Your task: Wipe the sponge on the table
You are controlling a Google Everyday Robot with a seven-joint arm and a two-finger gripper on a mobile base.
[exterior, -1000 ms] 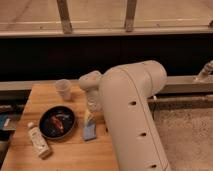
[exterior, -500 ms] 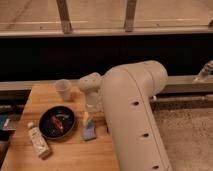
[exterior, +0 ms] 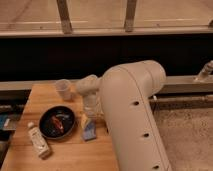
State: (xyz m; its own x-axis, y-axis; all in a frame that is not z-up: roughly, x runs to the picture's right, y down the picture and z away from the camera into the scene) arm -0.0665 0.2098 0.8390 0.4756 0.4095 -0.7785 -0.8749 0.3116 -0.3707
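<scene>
The big pale arm [exterior: 132, 110] is hogging most of the shot. Its fat upper link is standing up from the bottom right and bending over at a rounded elbow, and the thinner forearm is sticking out to the left with the wrist pointing straight down. The wooden counter [exterior: 70, 156] is filling the lower left. On it, a dark bowl [exterior: 57, 122] with something reddish inside is sitting left of the wrist. A small pale bottle [exterior: 39, 141] is lying on its side near the front-left, and a clear cup [exterior: 63, 89] is standing toward the back. The blue-grey sponge [exterior: 90, 133] is lying flat just right of the bowl. The gripper [exterior: 89, 120] is hanging right on top of it. Can't tell how far it's open, or whether it's actually got hold of the sponge.
</scene>
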